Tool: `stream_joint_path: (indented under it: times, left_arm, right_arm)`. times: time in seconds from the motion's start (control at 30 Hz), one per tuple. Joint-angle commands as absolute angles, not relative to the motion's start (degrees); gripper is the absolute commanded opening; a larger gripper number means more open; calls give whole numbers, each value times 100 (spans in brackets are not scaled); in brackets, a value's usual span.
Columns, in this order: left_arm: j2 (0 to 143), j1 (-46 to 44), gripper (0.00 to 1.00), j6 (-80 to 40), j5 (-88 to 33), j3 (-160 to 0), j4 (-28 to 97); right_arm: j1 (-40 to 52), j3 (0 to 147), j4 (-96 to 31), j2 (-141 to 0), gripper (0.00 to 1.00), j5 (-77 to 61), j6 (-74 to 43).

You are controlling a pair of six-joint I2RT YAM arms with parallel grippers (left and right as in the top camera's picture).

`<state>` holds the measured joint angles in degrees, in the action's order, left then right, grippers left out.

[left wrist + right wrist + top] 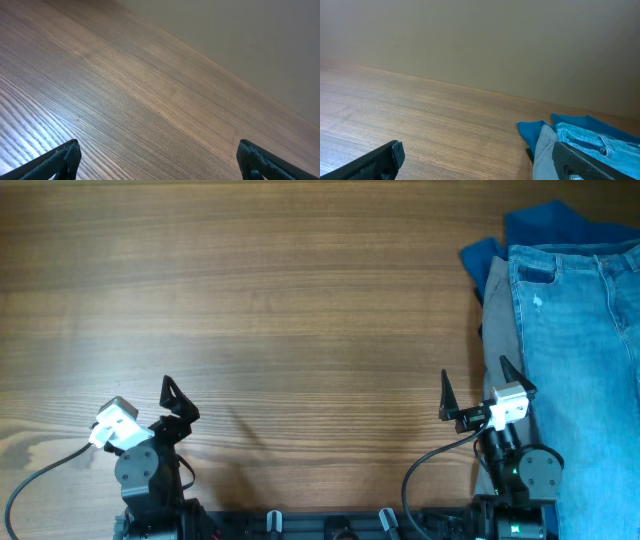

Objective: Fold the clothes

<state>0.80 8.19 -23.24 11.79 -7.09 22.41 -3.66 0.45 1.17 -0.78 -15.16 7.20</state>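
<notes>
Light-blue denim jeans point(580, 350) lie on top of a pile at the table's right edge, waistband toward the far side. Under them show grey-beige trousers point(497, 310) and a deep blue garment point(545, 225). In the right wrist view the jeans point(600, 142), the grey-beige trousers point(545, 155) and the deep blue garment point(530, 132) lie at the lower right. My right gripper point(480, 392) is open and empty at the pile's left edge. My left gripper point(172, 402) is open and empty over bare wood at the front left.
The wooden table point(300, 310) stretches left of the pile. The arm bases and a mounting rail point(330, 525) sit along the front edge. A plain wall point(480, 40) stands beyond the table's far edge.
</notes>
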Motion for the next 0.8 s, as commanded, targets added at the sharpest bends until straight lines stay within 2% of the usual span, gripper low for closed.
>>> stream_joint_path:
  times: [0.0,0.77]
  left_arm:
    - [45,777,100,-2274,1271,-670,2209]
    - [45,777,100,-2274,1271,-670,2209]
  right_arm:
    - [-399,30,134,-43,100,-1483,753]
    - [-399,30,134,-43,100,-1483,753]
